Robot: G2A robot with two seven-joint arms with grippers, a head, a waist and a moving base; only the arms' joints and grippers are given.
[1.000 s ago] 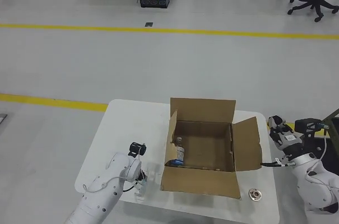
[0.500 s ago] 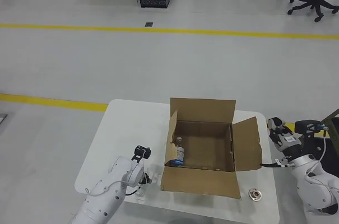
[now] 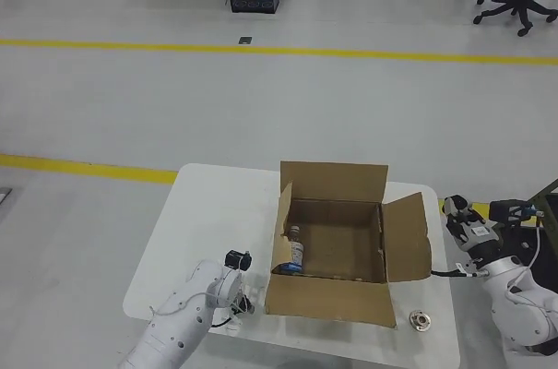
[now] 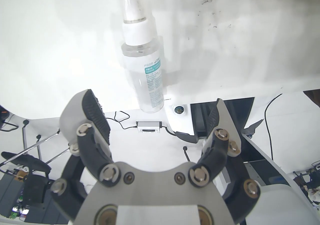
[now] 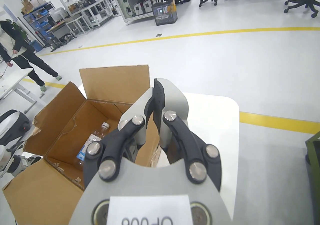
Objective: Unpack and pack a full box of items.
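The box [image 3: 334, 244] stands open at the top, so I can come in from above; its left flap [image 3: 283, 226] rises almost upright and its right flap [image 3: 408, 235] leans out toward my right gripper [image 5: 156, 93], whose fingers are pressed together. Inside, a bottle [image 3: 296, 249] rests against the left wall, with the floor beside it bare. My left gripper [image 4: 155, 107] is spread wide before the spray bottle [image 4: 142, 60], which lies at the table [image 3: 200, 221] edge with bare top on either side. A small round piece [image 3: 420, 320] sits near the box's front right corner
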